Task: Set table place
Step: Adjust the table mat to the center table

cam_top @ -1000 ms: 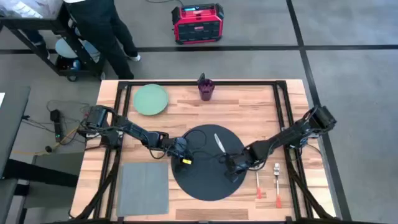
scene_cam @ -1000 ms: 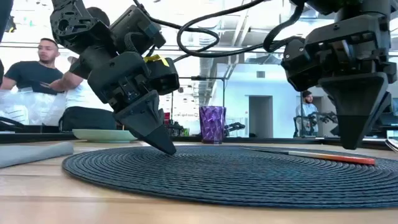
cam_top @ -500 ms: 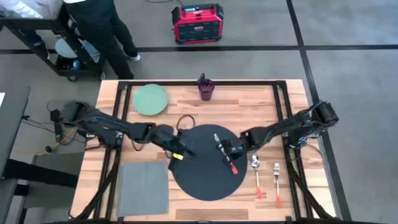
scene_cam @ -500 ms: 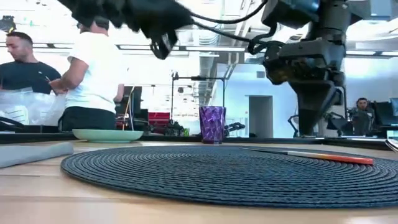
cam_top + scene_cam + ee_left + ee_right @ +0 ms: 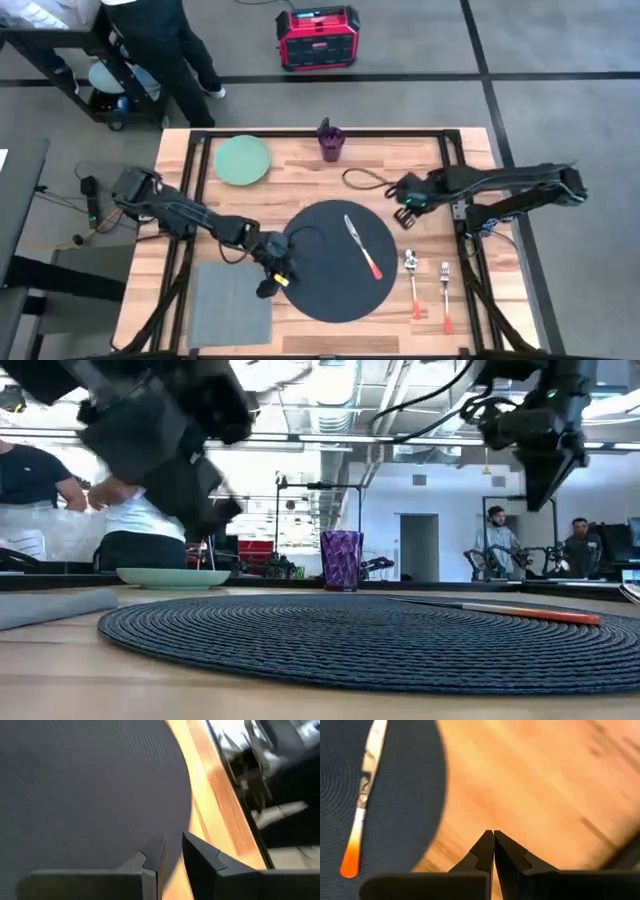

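You've got the mat [image 5: 333, 262] mid-counter [image 5: 400, 170], knife [image 5: 362, 247] on it; left pincer [image 5: 266, 287] slightly apart, right pincer [image 5: 403, 218] together; people upper left.

Around my tabletop the floor [image 5: 560, 60] is grey concrete crossed by dark lines. A red and black box [image 5: 317, 37] sits on it beyond the far edge, near a person [image 5: 165, 40] beside a black cart [image 5: 60, 50]. Bright ceiling lights [image 5: 340, 380] glare overhead.
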Available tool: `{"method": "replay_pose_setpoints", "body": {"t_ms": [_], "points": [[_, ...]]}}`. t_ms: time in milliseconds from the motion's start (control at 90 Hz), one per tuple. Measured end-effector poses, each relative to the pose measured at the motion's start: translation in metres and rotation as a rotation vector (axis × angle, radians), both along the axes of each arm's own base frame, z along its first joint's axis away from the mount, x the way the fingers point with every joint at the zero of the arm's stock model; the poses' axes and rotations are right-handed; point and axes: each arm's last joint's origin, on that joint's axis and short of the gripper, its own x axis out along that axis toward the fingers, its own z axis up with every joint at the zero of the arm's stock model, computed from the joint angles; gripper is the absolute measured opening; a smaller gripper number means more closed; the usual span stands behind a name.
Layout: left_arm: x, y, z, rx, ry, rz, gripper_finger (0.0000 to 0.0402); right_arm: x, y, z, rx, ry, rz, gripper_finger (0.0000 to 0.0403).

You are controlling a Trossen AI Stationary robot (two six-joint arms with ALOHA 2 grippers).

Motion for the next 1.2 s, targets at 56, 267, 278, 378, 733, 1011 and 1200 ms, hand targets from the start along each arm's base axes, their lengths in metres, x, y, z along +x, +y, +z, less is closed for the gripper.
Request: {"method": "replay_pose_setpoints", "body": {"t_ms": [56,267,278,378,733,1011,1200], "points": [[0.001,0.000,-0.005,-0.019,0.024,0.001,0.0047,-0.009,-0.001,0.006,-0.004,-0.030,-0.017,0.0000],[0.002,0.008,-0.007,0.037,0.030,0.035,0.0047,-0.027,-0.001,0.018,-0.008,-0.108,-0.032,0.0000],[0.002,0.009,-0.008,0.045,0.039,0.040,0.0047,-0.027,-0.001,0.018,-0.008,-0.110,-0.032,0.0000],[-0.001,0.011,-0.014,0.078,0.098,0.069,0.0047,-0.031,-0.001,0.020,-0.009,-0.125,-0.032,0.0000],[-0.009,0.006,-0.020,0.220,0.138,0.095,0.0004,-0.035,0.000,0.020,-0.015,-0.082,-0.001,0.0000],[-0.019,0.009,-0.025,0.279,0.233,0.048,0.0000,-0.035,0.000,0.020,-0.019,-0.078,0.018,0.0000],[-0.025,0.015,-0.027,0.332,0.309,0.067,0.0000,-0.035,0.000,0.020,-0.018,-0.078,0.019,0.0000]]}}
